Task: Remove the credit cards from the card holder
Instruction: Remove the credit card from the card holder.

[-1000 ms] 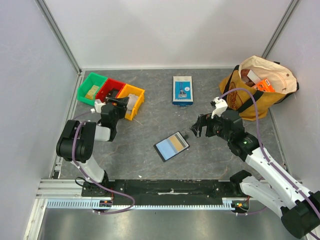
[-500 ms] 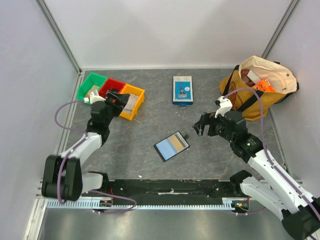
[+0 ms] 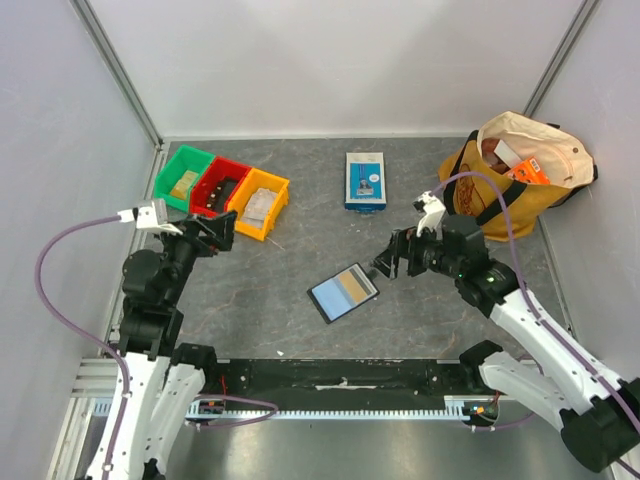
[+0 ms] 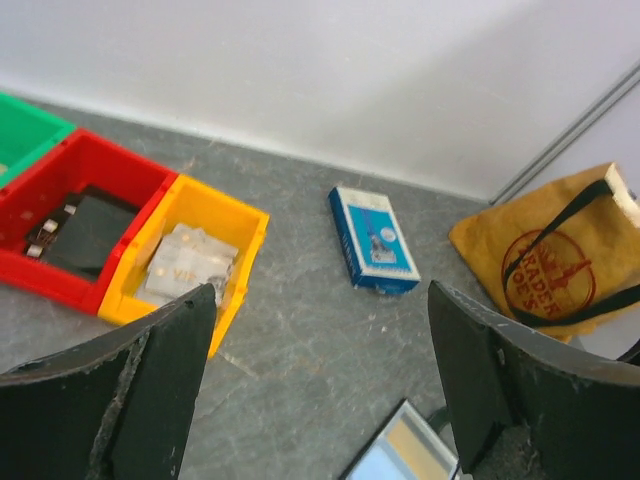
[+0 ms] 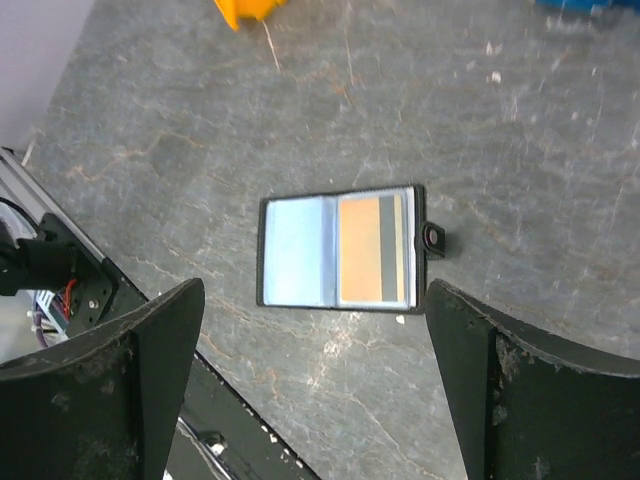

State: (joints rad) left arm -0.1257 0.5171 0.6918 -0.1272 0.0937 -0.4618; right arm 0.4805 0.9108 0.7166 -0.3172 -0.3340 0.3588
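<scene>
Overhead: flat black wallet-like card holder [image 3: 343, 292] lies open on grey stone-look tabletop [image 3: 300, 240], front centre; yellow-orange credit card [image 3: 352, 286] sits in one pocket. Just beside holder's far corner hangs right pincer [image 3: 388, 258], jaws spread, empty. Well apart, left pincer [image 3: 217, 233] near yellow plastic bin [image 3: 262, 203], also spread, empty.
Left wrist: jaws wide, nothing between; yellow bin, blue-and-white box [image 4: 373, 240] beyond.
Right wrist: jaws wide; holder below, card in right pocket, left pocket bluish-grey.
</scene>
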